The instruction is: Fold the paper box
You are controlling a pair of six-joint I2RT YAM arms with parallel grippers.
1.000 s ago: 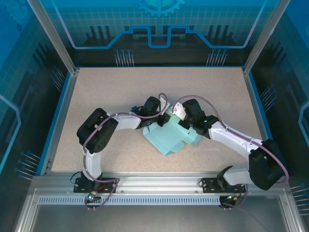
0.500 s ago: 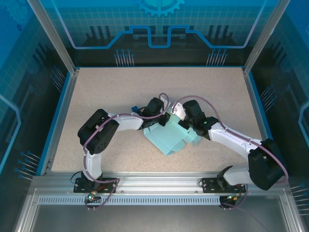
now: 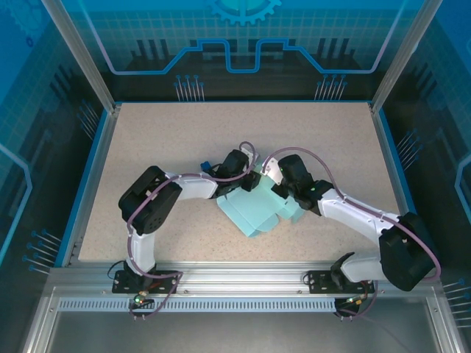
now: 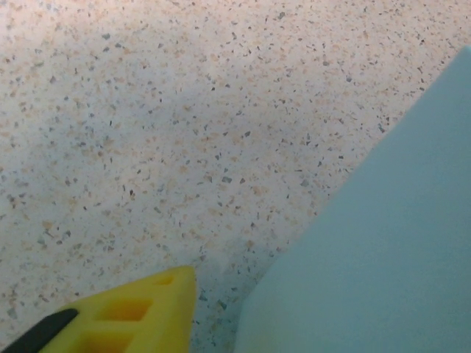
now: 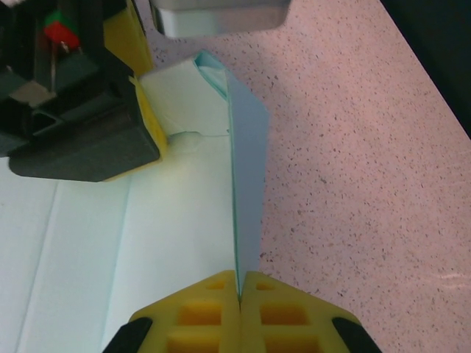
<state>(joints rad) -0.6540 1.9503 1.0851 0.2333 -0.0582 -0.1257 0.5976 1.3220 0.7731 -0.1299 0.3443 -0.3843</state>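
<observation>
Right hand (image 5: 239, 285) is clenched on an upright flap (image 5: 246, 147) of the box (image 3: 254, 215), its two yellow fingers (image 5: 283, 316) meeting on the card's edge at the bottom of the wrist view. From above, the box lies partly folded at the centre of the table (image 3: 162, 132), just below both hands. Left hand (image 3: 249, 181) sits at the box's upper edge, just left of the right one; I cannot tell whether it grips.
</observation>
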